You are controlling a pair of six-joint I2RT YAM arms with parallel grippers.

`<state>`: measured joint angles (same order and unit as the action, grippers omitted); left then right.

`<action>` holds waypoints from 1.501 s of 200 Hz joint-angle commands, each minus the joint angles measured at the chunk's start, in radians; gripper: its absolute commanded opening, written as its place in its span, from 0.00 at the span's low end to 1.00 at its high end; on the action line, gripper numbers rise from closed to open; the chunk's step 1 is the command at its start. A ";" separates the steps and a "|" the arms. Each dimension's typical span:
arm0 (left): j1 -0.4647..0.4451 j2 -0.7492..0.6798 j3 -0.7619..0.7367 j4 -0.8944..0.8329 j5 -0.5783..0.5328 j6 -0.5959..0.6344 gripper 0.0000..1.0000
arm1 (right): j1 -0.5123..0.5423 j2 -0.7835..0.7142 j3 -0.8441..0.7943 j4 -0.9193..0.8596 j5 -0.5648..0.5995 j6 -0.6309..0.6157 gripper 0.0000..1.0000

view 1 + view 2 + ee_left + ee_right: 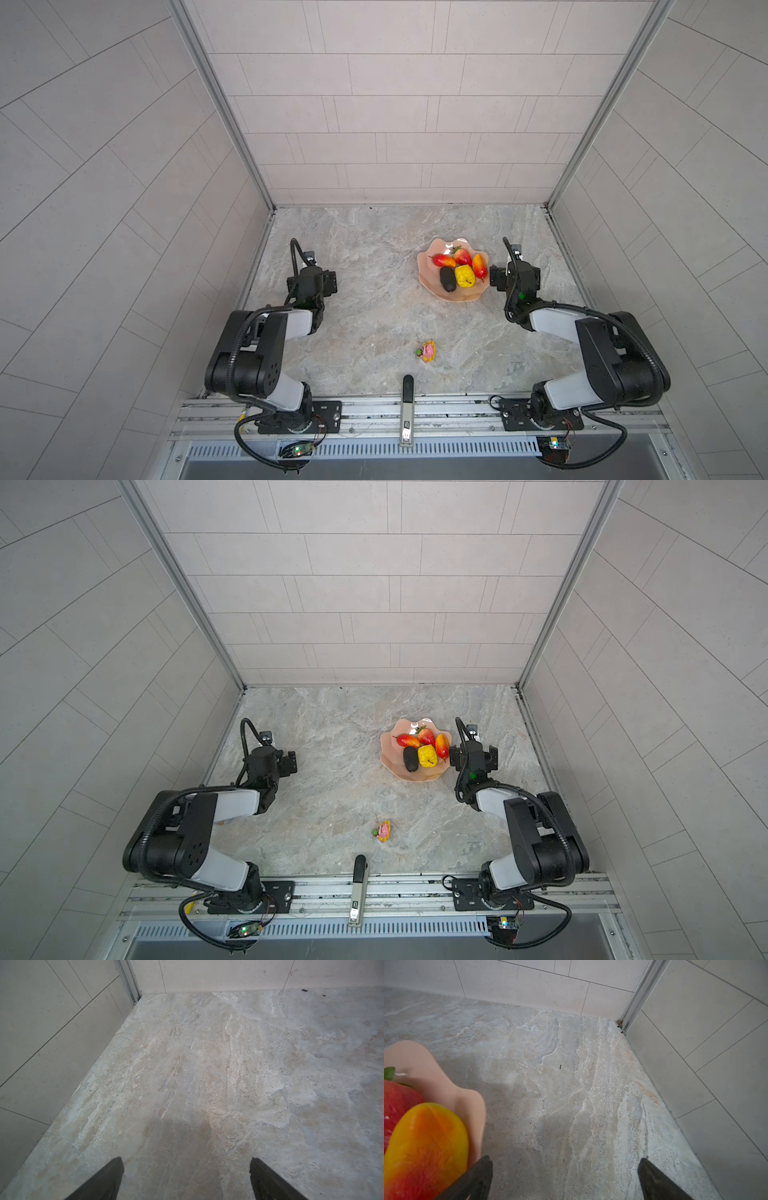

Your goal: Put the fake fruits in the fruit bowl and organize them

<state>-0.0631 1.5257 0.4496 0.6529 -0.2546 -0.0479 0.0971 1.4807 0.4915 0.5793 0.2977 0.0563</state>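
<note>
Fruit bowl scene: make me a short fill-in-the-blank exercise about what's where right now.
The fruit bowl holds ___ fake fruits.
The lumpy fruit beside the black oval is ___ in colour.
The small trinket lies ___ the bowl, on the table.
The right gripper stands ___, gripping nothing.
Missing: five; yellow; outside; open.

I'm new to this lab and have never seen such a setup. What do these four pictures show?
Two black robot arms stand at a stone-patterned table. Two pictures look down from above; the other two come from a camera on each arm's wrist. Five fake fruits lie in the pink fruit bowl. A small pink-yellow trinket lies alone on the table, nearer the arms' bases. The left hand and right hand are both open and hold nothing; the right hand is close beside the bowl.
</note>
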 commanded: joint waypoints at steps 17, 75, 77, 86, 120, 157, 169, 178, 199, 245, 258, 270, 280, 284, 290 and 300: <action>0.011 0.008 0.000 0.073 -0.005 -0.007 1.00 | -0.048 0.034 -0.046 0.125 -0.087 0.010 1.00; 0.012 0.008 0.003 0.067 -0.004 -0.003 1.00 | -0.045 0.031 -0.049 0.126 -0.080 0.008 1.00; 0.011 0.008 0.003 0.067 -0.004 -0.003 1.00 | -0.045 0.030 -0.050 0.126 -0.079 0.008 1.00; 0.011 0.008 0.003 0.067 -0.004 -0.004 1.00 | -0.042 0.031 -0.050 0.126 -0.077 0.007 1.00; 0.009 0.007 0.001 0.068 -0.004 -0.003 1.00 | -0.037 0.032 -0.049 0.126 -0.067 0.004 1.00; 0.009 0.005 0.001 0.068 -0.004 -0.004 1.00 | -0.037 0.030 -0.050 0.125 -0.067 0.004 1.00; 0.009 0.006 0.001 0.069 -0.004 -0.002 1.00 | -0.037 0.030 -0.050 0.126 -0.067 0.005 1.00; 0.009 0.007 0.001 0.070 -0.006 -0.003 1.00 | -0.037 0.032 -0.049 0.126 -0.067 0.004 1.00; 0.009 0.007 0.001 0.068 -0.006 -0.003 1.00 | -0.037 0.030 -0.050 0.126 -0.067 0.004 1.00; 0.008 0.007 0.001 0.068 -0.006 -0.003 1.00 | -0.035 0.033 -0.047 0.125 -0.064 0.003 1.00; 0.008 0.008 0.001 0.068 -0.006 -0.002 1.00 | -0.035 0.033 -0.048 0.126 -0.064 0.002 1.00; 0.007 0.007 0.001 0.068 -0.006 -0.002 1.00 | -0.034 0.032 -0.048 0.126 -0.064 0.002 1.00; 0.008 0.007 0.001 0.068 -0.007 -0.003 1.00 | -0.034 0.033 -0.049 0.126 -0.064 0.003 1.00; 0.009 0.007 0.001 0.068 -0.006 -0.003 1.00 | -0.034 0.033 -0.048 0.126 -0.064 0.002 1.00; 0.009 0.007 0.001 0.068 -0.006 -0.003 1.00 | -0.035 0.033 -0.048 0.126 -0.064 0.003 1.00; 0.008 0.007 0.001 0.068 -0.006 -0.003 1.00 | -0.034 0.032 -0.049 0.126 -0.065 0.002 1.00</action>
<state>-0.0574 1.5311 0.4492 0.7033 -0.2550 -0.0505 0.0589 1.5112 0.4488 0.6888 0.2241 0.0601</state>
